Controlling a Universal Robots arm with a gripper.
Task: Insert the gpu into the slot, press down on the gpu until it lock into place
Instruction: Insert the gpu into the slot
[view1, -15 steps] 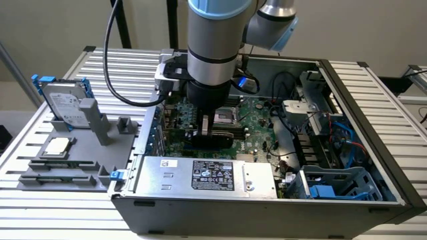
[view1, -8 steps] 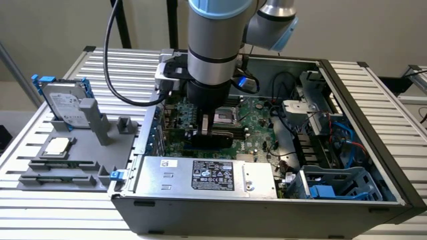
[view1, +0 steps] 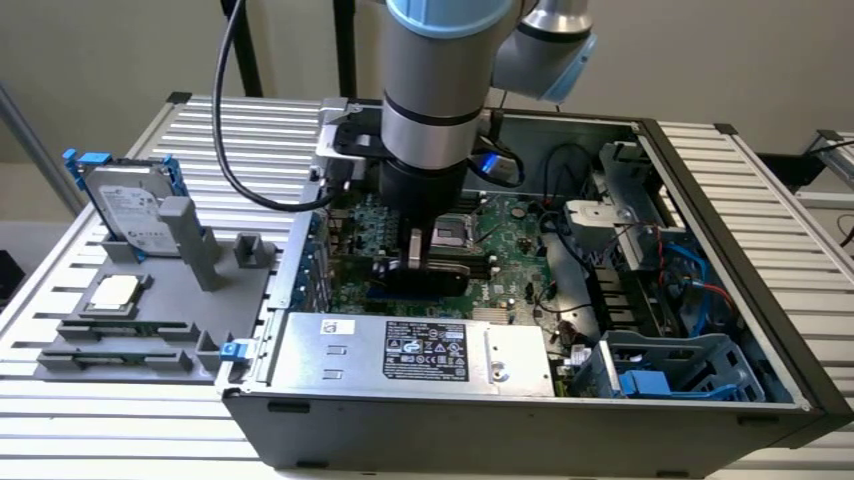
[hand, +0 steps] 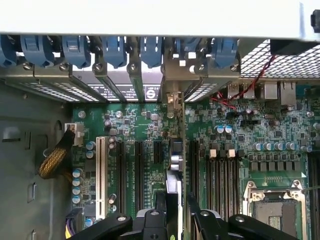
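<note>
Slatted aluminium worktop (view1: 120, 440) carries an open grey computer case (view1: 507, 430), lying with its side off. You have the arm (view1: 434, 90) coming straight down into the case, over the green motherboard (view1: 514, 240). Silver power supply (view1: 414, 350) with a black label sits along the case's near wall. On the exterior view's left, beside the case, a grey fixture tray (view1: 160, 290) holds a hard drive (view1: 127, 205) propped upright against a post. The gpu (view1: 424, 278) stands on edge over the motherboard, black cover showing in the exterior view; in the wrist view you see it edge-on (hand: 173, 165), running between the rows of black connectors, with a white connector (hand: 100, 172) well off to one side. Your end effector (hand: 176, 200) straddles the card from above, jaws close in on either side of it. Whether the card's lower edge is seated in the slot you cannot tell. Blue retaining clips (hand: 115, 50) line the case's rear wall at the card's far end.
</note>
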